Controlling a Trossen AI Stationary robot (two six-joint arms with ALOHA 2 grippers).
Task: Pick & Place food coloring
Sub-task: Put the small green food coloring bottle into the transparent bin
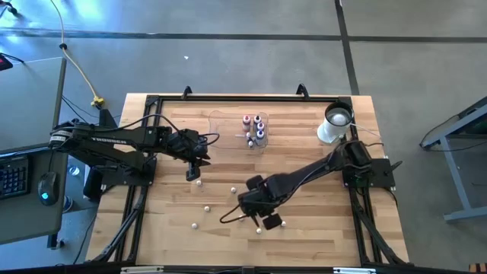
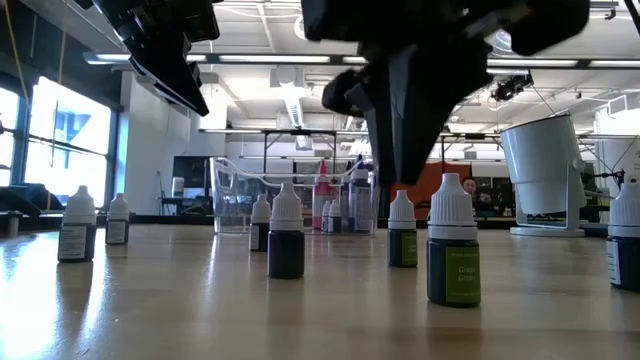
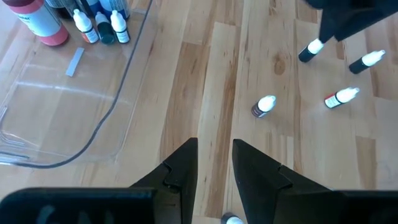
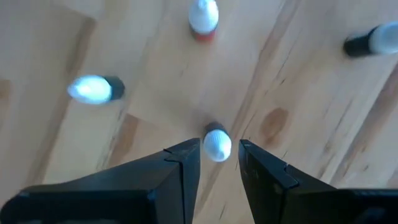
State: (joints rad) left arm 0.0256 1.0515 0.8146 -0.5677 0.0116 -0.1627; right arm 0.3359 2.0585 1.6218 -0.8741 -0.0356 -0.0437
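the clear tray (image 1: pixel 228 128) near the table's (image 1: pixel 335 228) far edge holds a few food coloring bottles (image 1: pixel 254 129); others stand scattered toward the near edge. the right gripper (image 4: pixel 217 163), narrowly open, hovers above one bottle (image 4: pixel 217 144) there. the left gripper (image 3: pixel 214 163), narrowly open and empty, hovers beside the tray.

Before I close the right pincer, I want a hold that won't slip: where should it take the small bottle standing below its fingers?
Take the bottle at its dark body under the whitish cap, coming straight down. It stands upright, and the right pincer is still above it, open; the tapered cap would likely slip.
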